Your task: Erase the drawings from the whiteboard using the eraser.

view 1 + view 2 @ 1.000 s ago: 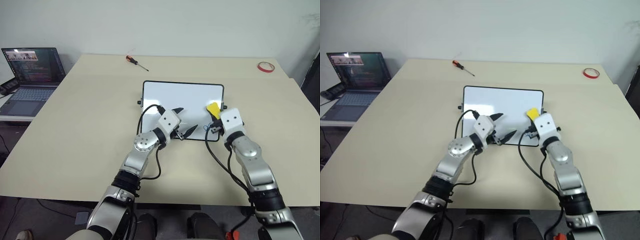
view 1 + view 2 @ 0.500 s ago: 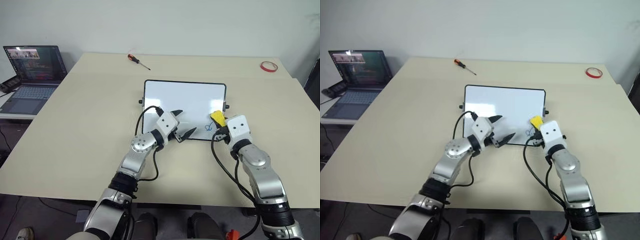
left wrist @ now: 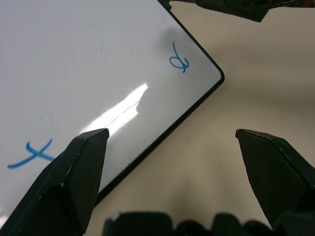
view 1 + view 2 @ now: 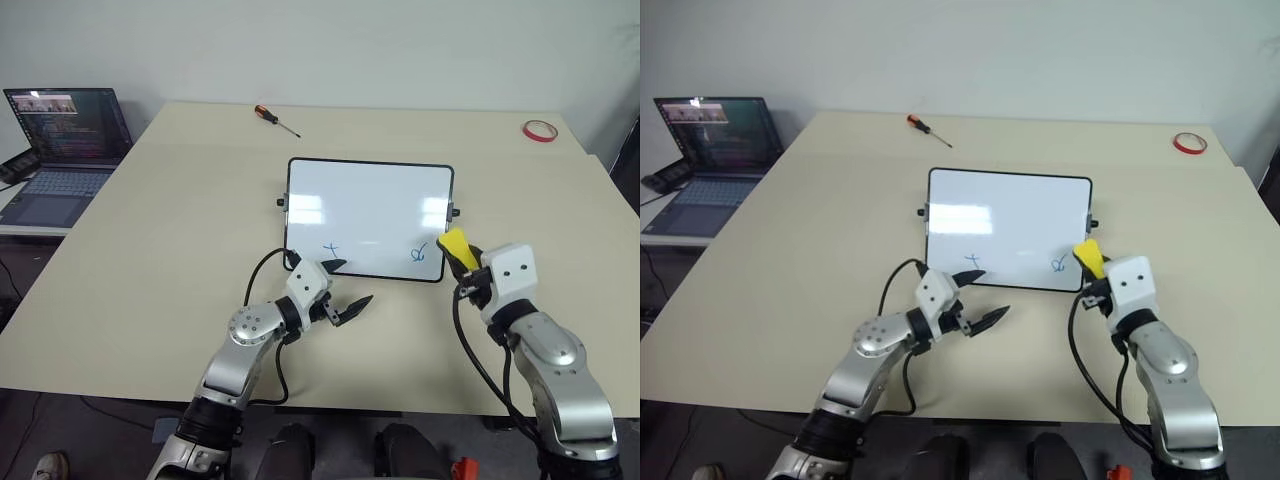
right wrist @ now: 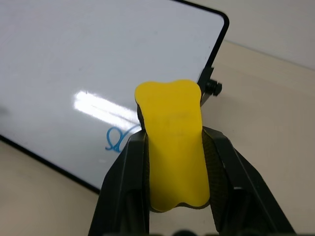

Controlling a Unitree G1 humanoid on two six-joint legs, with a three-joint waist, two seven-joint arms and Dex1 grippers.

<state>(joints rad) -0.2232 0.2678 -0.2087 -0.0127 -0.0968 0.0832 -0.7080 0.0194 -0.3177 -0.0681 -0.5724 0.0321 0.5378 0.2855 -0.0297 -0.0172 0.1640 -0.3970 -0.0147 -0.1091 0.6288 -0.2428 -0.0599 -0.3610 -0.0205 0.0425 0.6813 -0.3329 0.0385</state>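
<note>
Landmark: board [image 4: 370, 215], white, black-framed, lying flat on the table [image 4: 150, 250], long side across the robot's front.

Item 1. Eraser [image 5: 173, 142]: yellow block, clamped between the two fingers of the right gripper [image 4: 462, 262]. It sticks out forward past the fingertips, its long axis along the gripper and pointing toward the board. It sits just off the board's near right corner, raised, not touching the surface as far as can be told.

Item 2. Drawings, two visible, both blue, both along the board's near edge. Loop [image 4: 419, 253]: near right corner, left of and slightly nearer me than the eraser tip. Cross [image 4: 331, 249]: near edge, left of centre, well apart from the eraser.

Item 3. Left gripper [image 4: 345, 290]: jaws spread wide, empty, just off the board's near edge below the cross.

Item 4. Other things, apart from the board: screwdriver [image 4: 275, 119] beyond its far left corner; red tape ring [image 4: 538, 130] far to its right; laptop [image 4: 60, 140] off to its left, beside the table.

Governing relation: the right arm holds the tool and is the nearer to the loop; a short move left and down should land the eraser on it. The cross then lies leftward along the same edge. Judged: erasing partly done, two marks left.
</note>
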